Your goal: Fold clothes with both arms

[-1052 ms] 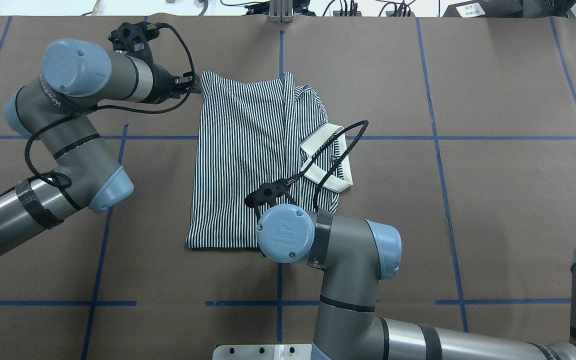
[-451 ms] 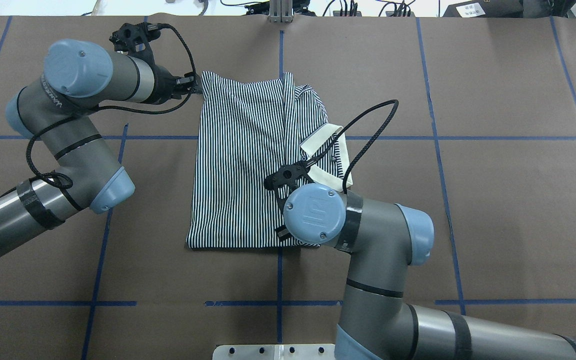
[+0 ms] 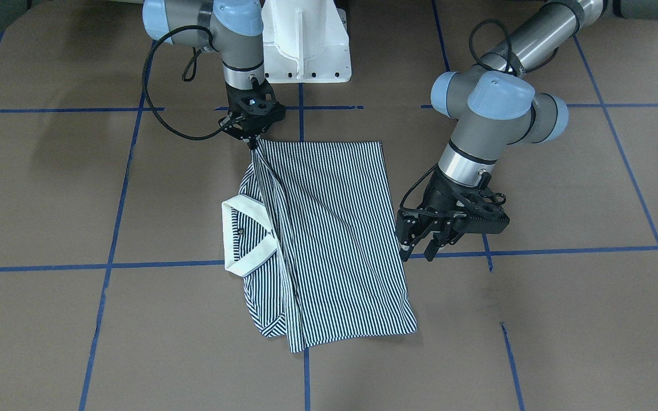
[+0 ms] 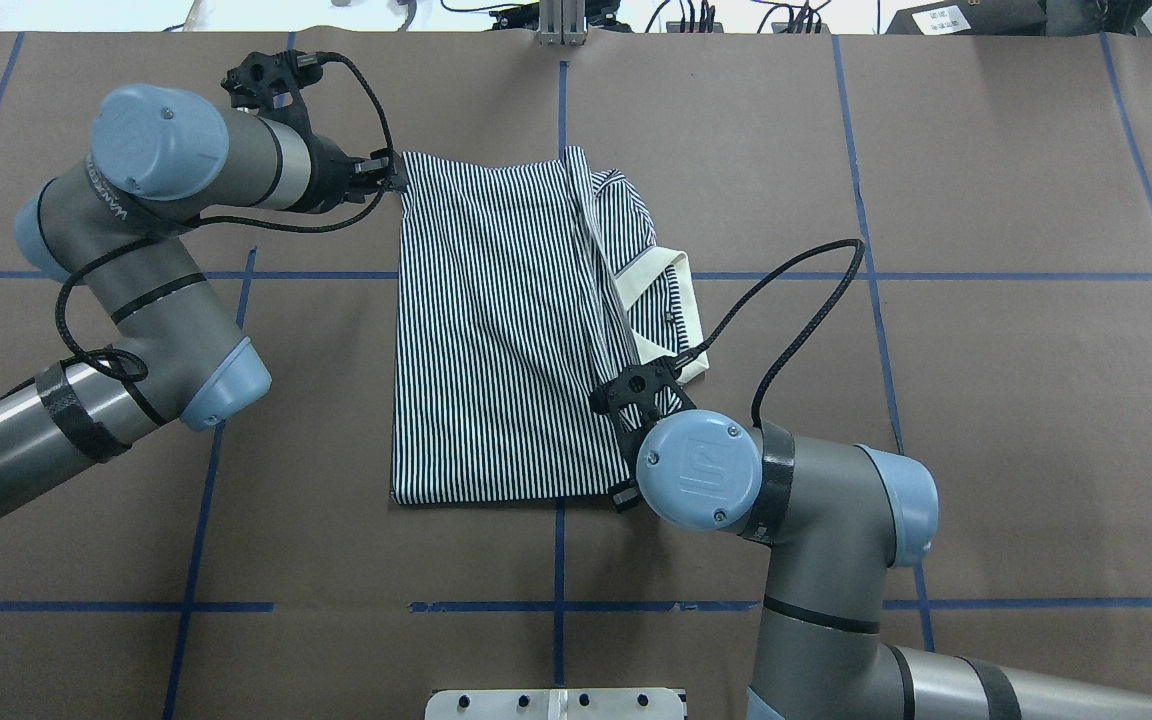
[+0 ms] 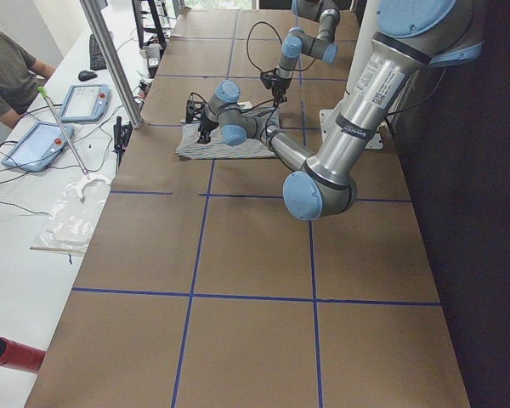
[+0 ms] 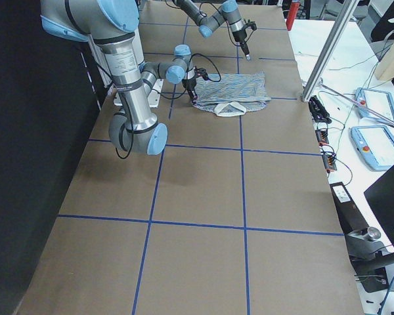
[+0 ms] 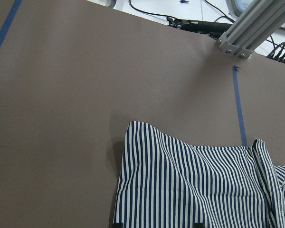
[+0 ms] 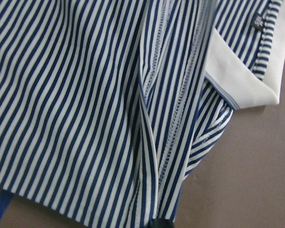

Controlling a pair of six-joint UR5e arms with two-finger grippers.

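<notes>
Right tool (image 3: 252, 141) clamped on polo shirt (image 3: 334, 228) corner, thin-striped cloth tented into soft ridge; left tool (image 3: 418, 250) apart at shirt edge

One camera sits behind the robot and looks forward and down on the table (image 4: 986, 400), with the shirt (image 4: 496, 330) at upper centre. Another faces it from across the table, steeply down, with the white base (image 3: 306, 45) at top centre. Both show the whole shirt. Two far, high cameras at the table ends look along it, the shirt small in the upper frame. The wrist cameras are close: the left sees a shirt corner at lower right, the right only stripes and collar (image 8: 237, 71).
</notes>
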